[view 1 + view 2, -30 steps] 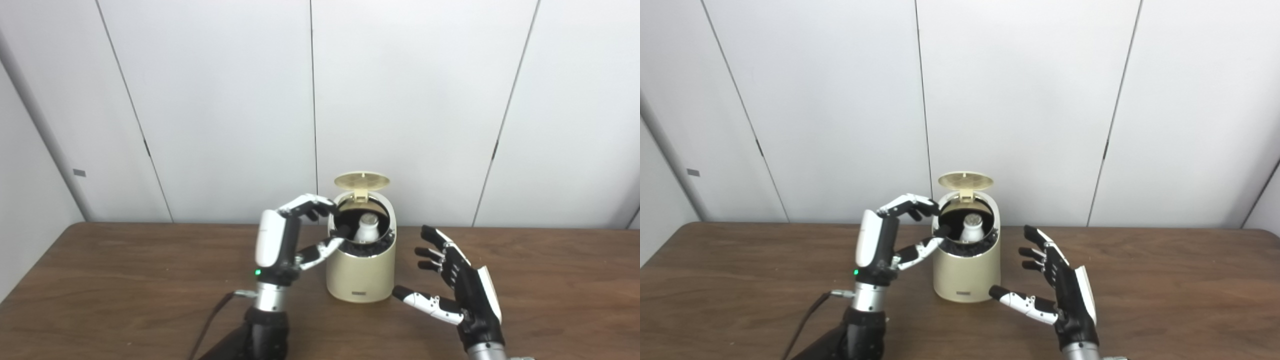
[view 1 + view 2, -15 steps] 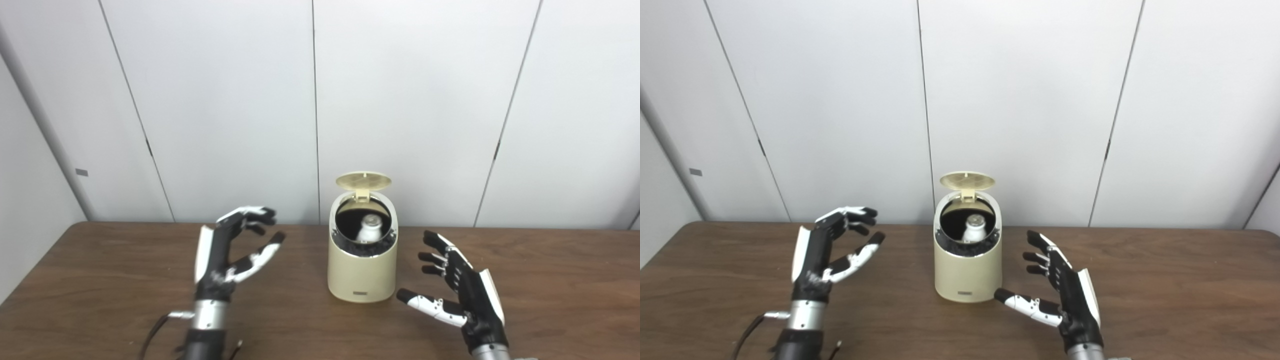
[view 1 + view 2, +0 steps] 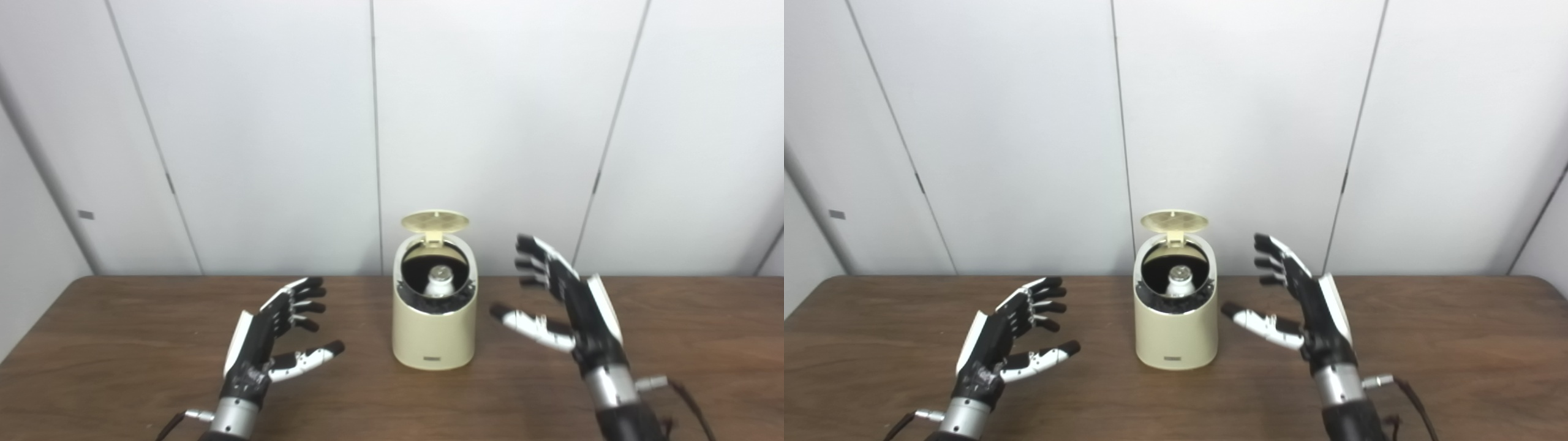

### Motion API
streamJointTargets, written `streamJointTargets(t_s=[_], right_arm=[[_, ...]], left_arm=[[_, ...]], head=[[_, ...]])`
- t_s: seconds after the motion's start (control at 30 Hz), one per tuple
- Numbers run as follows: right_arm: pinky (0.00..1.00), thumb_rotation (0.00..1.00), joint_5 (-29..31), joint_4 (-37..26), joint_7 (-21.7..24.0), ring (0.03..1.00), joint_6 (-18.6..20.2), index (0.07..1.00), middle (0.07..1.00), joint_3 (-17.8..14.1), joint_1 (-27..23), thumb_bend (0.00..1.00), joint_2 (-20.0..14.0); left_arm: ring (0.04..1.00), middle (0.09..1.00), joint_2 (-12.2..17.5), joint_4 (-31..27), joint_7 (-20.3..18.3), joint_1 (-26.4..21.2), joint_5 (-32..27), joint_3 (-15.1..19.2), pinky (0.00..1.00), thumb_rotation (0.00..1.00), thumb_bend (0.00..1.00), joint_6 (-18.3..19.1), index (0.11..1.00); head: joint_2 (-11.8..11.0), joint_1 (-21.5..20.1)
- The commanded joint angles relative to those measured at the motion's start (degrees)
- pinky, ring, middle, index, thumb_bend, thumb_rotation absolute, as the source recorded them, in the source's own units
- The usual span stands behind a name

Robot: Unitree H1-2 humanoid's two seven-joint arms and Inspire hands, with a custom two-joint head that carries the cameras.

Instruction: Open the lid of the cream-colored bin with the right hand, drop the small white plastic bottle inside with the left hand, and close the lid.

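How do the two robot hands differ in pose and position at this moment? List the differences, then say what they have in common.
1. The left robot hand sits low, near the table; the right robot hand is raised, its fingertips about level with the bin's rim.
2. The left robot hand lies farther from the bin; the right robot hand is nearer, its thumb pointing at the bin.

Shared: both are open, hold nothing, and flank the bin with its lid up.
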Motion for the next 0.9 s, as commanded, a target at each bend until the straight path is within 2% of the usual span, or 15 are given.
streamJointTargets(t_s=[0.0,0.17,0.33,0.53,0.7,0.87], right_arm=[[0.69,0.47,-1.4,-2.5,1.8,0.798,1.4,0.843,0.860,0.6,-5.5,0.58,-1.5],[0.72,0.63,-5.8,-4.0,6.9,0.802,9.7,0.839,0.858,2.9,-11.9,0.61,-5.1],[0.74,0.72,-8.6,-4.1,11.3,0.833,14.5,0.851,0.873,5.3,-17.0,0.63,-7.6],[0.79,0.80,-10.8,-3.1,16.5,0.890,16.0,0.873,0.891,8.8,-22.2,0.64,-9.8],[0.87,0.91,-12.0,-1.9,18.6,0.967,15.1,0.877,0.915,10.2,-24.0,0.72,-10.5],[0.87,0.91,-12.5,-1.9,18.8,0.948,14.3,0.847,0.891,10.7,-24.2,0.73,-10.1]], left_arm=[[0.707,0.780,-0.4,-0.5,-1.2,-1.2,0.7,0.8,0.59,0.00,0.75,-0.5,0.813],[0.714,0.779,-1.4,1.0,-3.1,-1.4,2.3,1.7,0.61,0.00,0.77,-1.3,0.816],[0.722,0.780,-2.3,1.8,-4.4,-1.5,2.8,2.4,0.62,0.00,0.77,-1.6,0.810],[0.719,0.773,-3.1,2.6,-5.1,-1.6,3.5,3.3,0.62,0.00,0.77,-2.3,0.807],[0.722,0.783,-3.5,2.8,-5.4,-1.7,3.5,4.2,0.62,0.00,0.76,-2.2,0.814],[0.723,0.790,-3.8,2.4,-5.7,-1.6,3.7,4.9,0.62,0.00,0.76,-1.6,0.816]], head=[[-0.1,-0.2],[-0.6,-0.2],[-0.8,0.1],[-0.9,0.1],[-0.8,0.4],[-0.8,0.7]])
